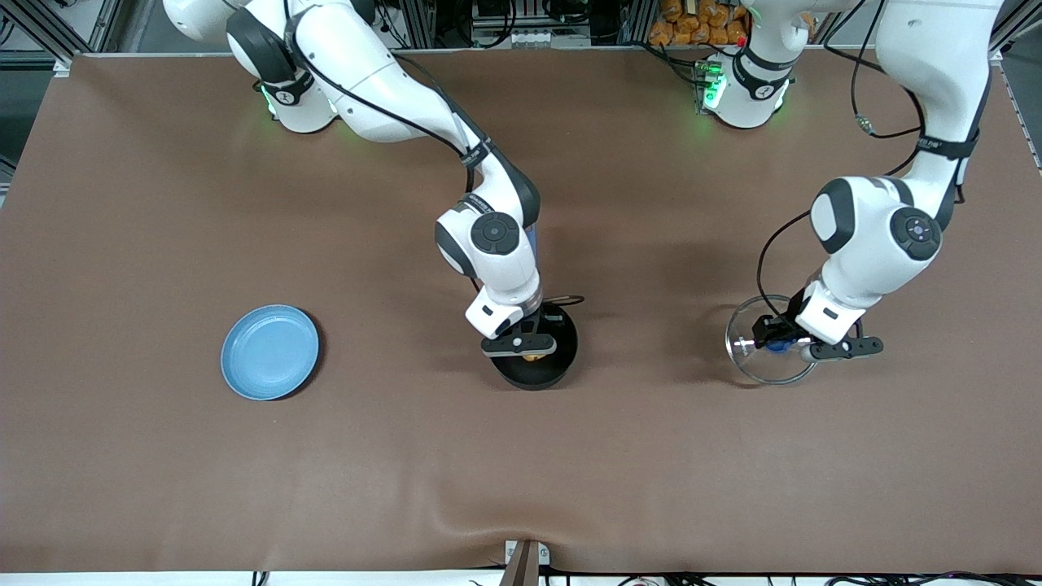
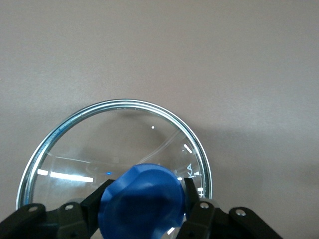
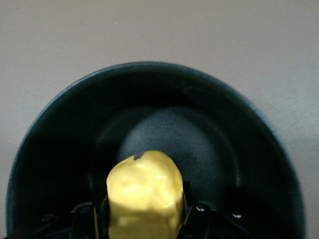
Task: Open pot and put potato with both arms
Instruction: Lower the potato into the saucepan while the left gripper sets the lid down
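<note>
— Right gripper [image 1: 529, 352] first: what is it doing?

— Its fingers are pinching the potato [image 3: 144, 194] from both sides, and it is hanging over the open pot [image 1: 562, 358]. From the right wrist view the potato is sitting between the pads just above the pot's dark inside [image 3: 164, 129], within the rim.

— And the pot itself?

— It is standing near the middle of the table [image 1: 521, 488], uncovered. Most of its handle is hiding under the right arm [image 1: 488, 244], which is reaching in from its base.

— Where is the left gripper [image 1: 777, 342]?

— Well away from the pot, toward the left arm's end of the table. Its fingers are closed on the blue knob [image 2: 142, 201] of the glass lid [image 2: 119, 144]. I cannot tell whether the lid is resting on the table or hanging just above it.

— Anything else relative to the pot?

— A plate [image 1: 270, 352] is lying well apart from the pot, toward the right arm's end, about as near to the front camera as the pot. The left arm [image 1: 879, 236] is bending down over the lid.
</note>
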